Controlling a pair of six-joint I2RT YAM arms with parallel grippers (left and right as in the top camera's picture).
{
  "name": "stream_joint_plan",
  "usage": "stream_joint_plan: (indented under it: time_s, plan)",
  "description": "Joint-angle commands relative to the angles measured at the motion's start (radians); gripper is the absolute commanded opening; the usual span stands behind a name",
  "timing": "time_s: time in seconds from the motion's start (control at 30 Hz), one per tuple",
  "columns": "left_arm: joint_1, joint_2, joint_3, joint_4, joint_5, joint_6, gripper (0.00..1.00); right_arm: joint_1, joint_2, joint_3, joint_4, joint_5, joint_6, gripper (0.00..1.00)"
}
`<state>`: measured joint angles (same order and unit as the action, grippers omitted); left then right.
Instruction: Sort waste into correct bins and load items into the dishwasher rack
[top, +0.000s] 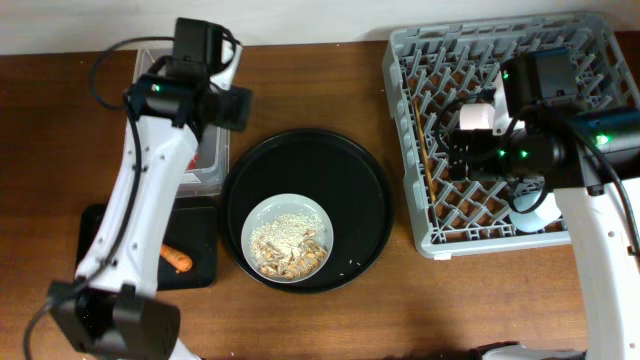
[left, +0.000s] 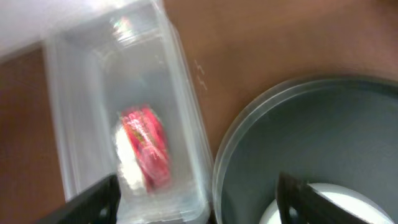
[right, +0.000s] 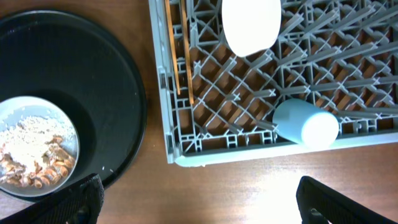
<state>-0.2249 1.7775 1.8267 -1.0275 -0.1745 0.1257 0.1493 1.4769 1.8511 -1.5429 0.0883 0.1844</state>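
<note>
— Why is the red wrapper (left: 146, 146) in the clear tub (left: 186, 112)?
— That tub is for dry rubbish. The wrapper lies on the white tissue (left: 127, 171) in there, at the far left of the bench (top: 330, 320). The carrot piece (top: 177, 259) is food, so it lies in the flat black tray (top: 200, 235), near left.
— And the left tool (left: 196, 186)?
— It hangs over the tub's edge. Its fingers are wide apart and hold nothing.
— Where's the dish (top: 256, 218)?
— In the middle, on the round black tray (top: 340, 180), with the crumbly scraps (top: 285, 245) in it. I think the scraps must come out before it can go in the rack (top: 440, 245).
— What's in the rack?
— The chopsticks (right: 174, 56) lie along its left side. The cup (right: 306, 122) lies tipped over by the near edge. I think the pegs stop things sliding. The right tool (right: 199, 186) hangs above the rack, fingers apart, empty.
— Any words to read?
— No. The wrapper's print is too blurry.
</note>
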Motion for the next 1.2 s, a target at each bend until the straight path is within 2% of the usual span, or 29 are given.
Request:
stream_joint_plan:
  time_s: [0.0, 0.07, 0.1, 0.17, 0.27, 0.3, 0.37, 0.43, 0.53, 0.67, 0.83, 1.0, 1.1, 1.17]
  plan:
    - [-0.103, -0.034, 0.017, -0.199, 0.109, -0.097, 0.69, 0.000, 0.002, 0.000, 0.001, -0.002, 0.008, 0.98]
    - [-0.179, -0.031, -0.002, -0.285, 0.127, -0.114, 0.65, 0.000, 0.002, 0.000, 0.002, -0.002, 0.008, 0.98]
    - [-0.214, -0.031, -0.024, -0.310, 0.127, -0.150, 0.64, 0.000, 0.002, 0.000, 0.001, -0.002, 0.008, 0.98]
    - [-0.295, -0.031, -0.138, -0.336, 0.126, -0.270, 0.54, 0.000, 0.002, 0.000, -0.002, -0.002, 0.009, 0.98]
    - [-0.321, -0.031, -0.331, -0.293, 0.126, -0.368, 0.27, 0.000, 0.002, 0.000, -0.003, -0.002, 0.009, 0.98]
    - [-0.310, -0.031, -0.426, -0.248, 0.127, -0.418, 0.15, 0.000, 0.002, 0.000, -0.004, -0.002, 0.009, 0.98]
    - [-0.270, -0.031, -0.580, -0.109, 0.126, -0.454, 0.02, 0.000, 0.002, 0.000, -0.006, -0.002, 0.009, 0.98]
    - [-0.239, -0.031, -0.646, 0.008, 0.100, -0.446, 0.02, 0.000, 0.002, 0.000, -0.006, -0.002, 0.009, 0.98]
    - [-0.217, -0.022, -0.723, 0.167, -0.019, -0.447, 0.02, 0.000, 0.002, 0.000, -0.006, -0.003, 0.009, 0.98]
    - [-0.136, 0.031, -0.747, 0.299, -0.069, -0.446, 0.02, 0.000, 0.002, 0.000, -0.006, -0.006, 0.009, 0.98]
    - [-0.099, 0.123, -0.747, 0.356, -0.066, -0.357, 0.02, 0.000, 0.002, 0.000, -0.006, -0.006, 0.009, 0.98]
    - [-0.099, 0.128, -0.740, 0.486, -0.070, -0.355, 0.04, 0.000, 0.002, 0.000, -0.006, -0.006, 0.009, 0.98]
    - [-0.099, 0.128, -0.702, 0.558, -0.077, -0.317, 0.05, 0.000, 0.002, 0.000, -0.008, -0.006, 0.009, 0.98]
    - [-0.099, 0.128, -0.640, 0.543, -0.080, -0.303, 0.06, 0.000, 0.002, 0.000, -0.013, -0.006, 0.009, 0.98]
